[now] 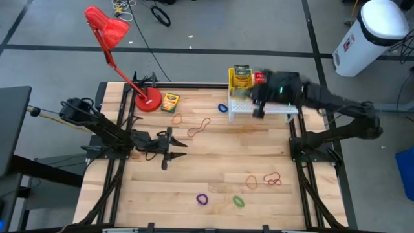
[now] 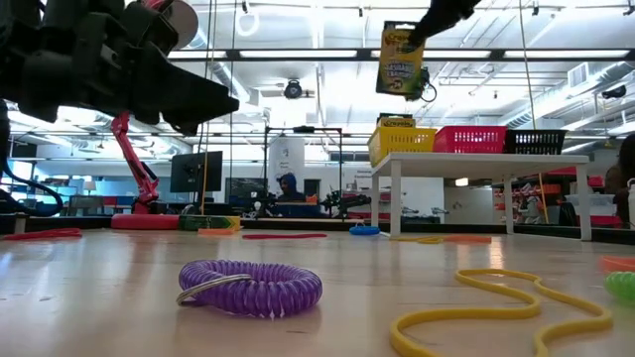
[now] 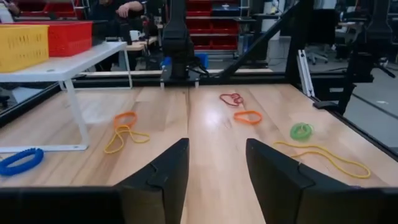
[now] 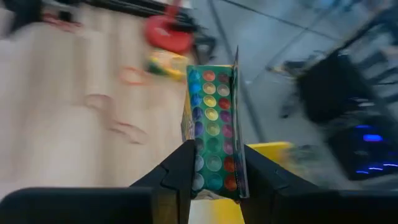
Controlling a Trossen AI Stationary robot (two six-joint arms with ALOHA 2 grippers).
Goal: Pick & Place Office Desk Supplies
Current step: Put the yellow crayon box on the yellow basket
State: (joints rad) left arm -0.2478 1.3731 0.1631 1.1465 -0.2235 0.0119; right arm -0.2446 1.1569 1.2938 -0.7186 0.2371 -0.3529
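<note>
My right gripper is shut on a yellow-green crayon box and holds it high above the yellow basket. A second crayon box stands in that basket. A third lies flat on the table by the lamp's base. The red basket and the black basket stand beside the yellow one on a small white shelf. My left gripper stands open and level at the table's left, touching nothing. Rubber-band loops lie scattered, among them a purple coil. My right gripper pinches the crayon box between its two fingers at the box's upper end. The fingers slant down at it from the table's right. The box hangs upright below them, lifted clear of the basket, with its dotted face toward the wrist camera.
A red desk lamp stands on its round base at the far left. Loose bands lie mid-table and toward the near right: orange, red, green. A blue coil lies by the shelf's leg.
</note>
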